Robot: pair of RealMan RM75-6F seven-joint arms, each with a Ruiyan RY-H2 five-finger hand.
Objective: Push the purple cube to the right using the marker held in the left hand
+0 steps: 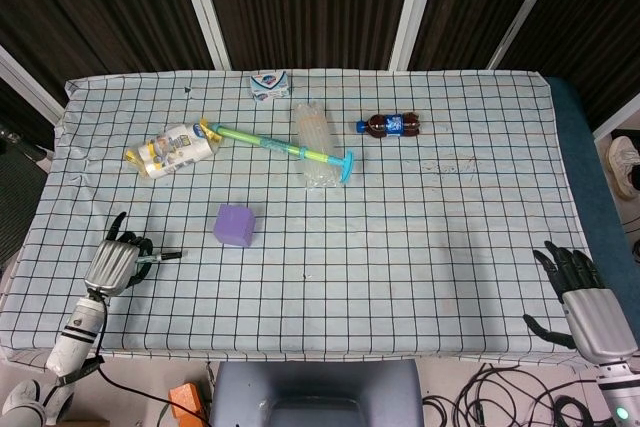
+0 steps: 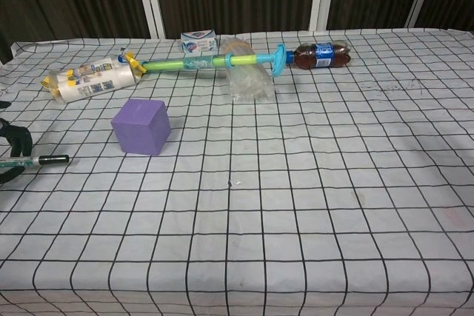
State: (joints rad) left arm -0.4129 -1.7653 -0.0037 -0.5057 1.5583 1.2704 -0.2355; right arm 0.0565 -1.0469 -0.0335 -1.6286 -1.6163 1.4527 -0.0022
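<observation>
The purple cube rests on the checked tablecloth, left of centre. My left hand is near the table's front left and grips a marker, whose black tip points right toward the cube. A gap of about two grid squares separates the tip from the cube's left side. My right hand hangs off the table's front right corner with fingers spread and nothing in it; the chest view does not show it.
At the back lie a pack of white rolls with yellow ends, a green and blue rod, a clear plastic bag, a cola bottle and a small white-blue box. Right of the cube is bare cloth.
</observation>
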